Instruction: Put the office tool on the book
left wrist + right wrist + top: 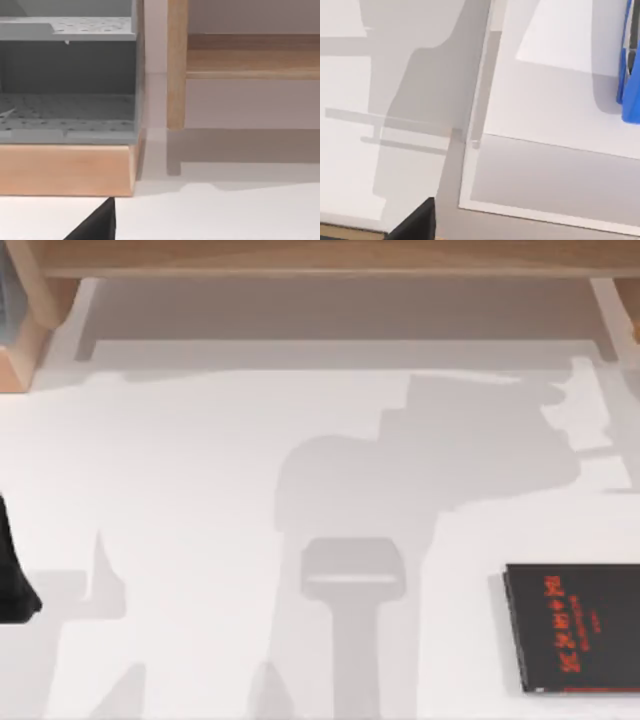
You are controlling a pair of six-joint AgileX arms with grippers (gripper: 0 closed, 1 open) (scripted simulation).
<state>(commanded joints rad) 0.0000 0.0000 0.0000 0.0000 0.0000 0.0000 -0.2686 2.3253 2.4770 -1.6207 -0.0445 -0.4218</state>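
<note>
Book (575, 625): one of them, thin and black with red lettering and a red strip along its near edge. It lies flat on the white counter (200, 490) at the top view's lower right, and its right side runs past the edge of that view. Nothing rests on its cover, and neither arm touches it.

At the far left of the top view, a dark part of the left arm (12, 575) reaches in from the edge, well apart from the book. In the left wrist view, the left hand (97, 225) appears as one black wedge low above the counter. Whether it is spread or pressed together cannot be told, and nothing can be seen in its hold.

Ahead of it stands one grey storage rack (67, 90) on a wooden base (65, 170). The rack has two levels, each with a floor of dotted holes. A corner of the same rack and base sits at the top view's upper left. Just beside the rack, a wooden post (176, 65) stands upright and carries a wooden shelf (252, 62), which spans the back of the counter.

In the right wrist view, the right hand (417, 222) is likewise a single black wedge. Its state cannot be told, and no object is seen in its hold. One blue thing (630, 75) stands on a white surface at that view's edge, well apart from the hand. It is partly cut off, and what it is cannot be told.
</note>
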